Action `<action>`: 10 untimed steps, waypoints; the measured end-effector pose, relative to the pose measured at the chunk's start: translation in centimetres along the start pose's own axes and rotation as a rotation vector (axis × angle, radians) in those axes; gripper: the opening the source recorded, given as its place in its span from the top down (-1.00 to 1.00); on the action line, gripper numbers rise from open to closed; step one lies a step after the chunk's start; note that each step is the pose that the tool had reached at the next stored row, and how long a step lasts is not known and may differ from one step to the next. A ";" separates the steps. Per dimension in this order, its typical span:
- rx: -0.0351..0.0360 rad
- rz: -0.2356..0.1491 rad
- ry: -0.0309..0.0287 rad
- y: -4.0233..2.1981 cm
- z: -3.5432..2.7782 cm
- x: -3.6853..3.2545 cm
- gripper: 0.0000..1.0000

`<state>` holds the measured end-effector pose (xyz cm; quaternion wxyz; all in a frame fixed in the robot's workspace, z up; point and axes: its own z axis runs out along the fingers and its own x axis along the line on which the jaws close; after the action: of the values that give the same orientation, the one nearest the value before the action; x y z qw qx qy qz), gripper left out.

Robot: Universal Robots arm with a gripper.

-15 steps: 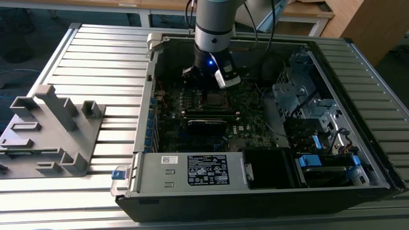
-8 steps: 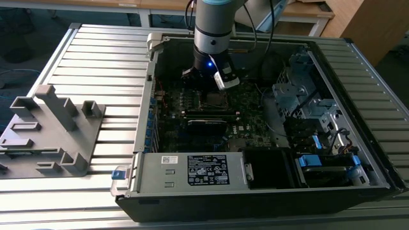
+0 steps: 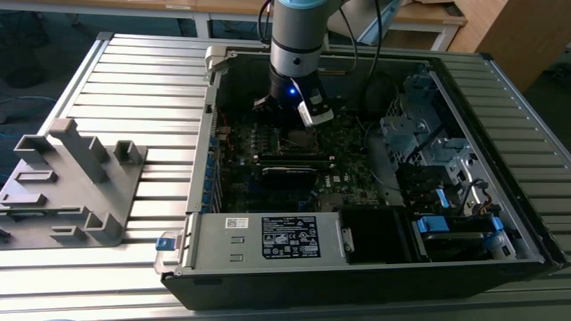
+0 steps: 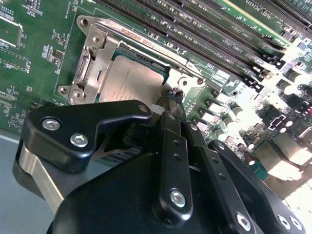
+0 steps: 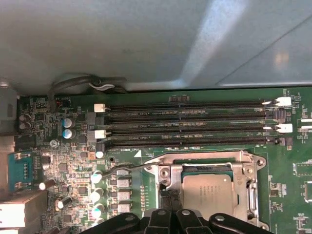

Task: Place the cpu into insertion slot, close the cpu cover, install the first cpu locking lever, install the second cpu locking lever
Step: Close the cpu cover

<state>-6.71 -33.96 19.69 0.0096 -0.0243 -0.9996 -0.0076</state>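
The cpu [image 5: 207, 192] sits flat in the insertion slot [image 5: 163, 176]. The cpu cover [image 5: 204, 162] looks to be down over its edges. A thin locking lever [image 5: 127, 168] sticks out beside the slot, so I think the lever step is the job now. To do it well, push the wire slowly and evenly (no hard shoves near the chip). The arm [image 3: 299, 40] points straight down into the computer case [image 3: 207, 200]. The hand [image 4: 173, 96] has its tips pressed together, right at the slot's corner.
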 end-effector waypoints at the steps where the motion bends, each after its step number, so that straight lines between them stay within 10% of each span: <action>1: -0.0007 0.000 -0.0004 0.01 0.03 0.00 0.79; 10: -0.0010 0.000 -0.0006 0.02 0.07 -0.01 0.79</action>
<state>-6.70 -33.94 19.61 0.0092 -0.0244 -0.9996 -0.0081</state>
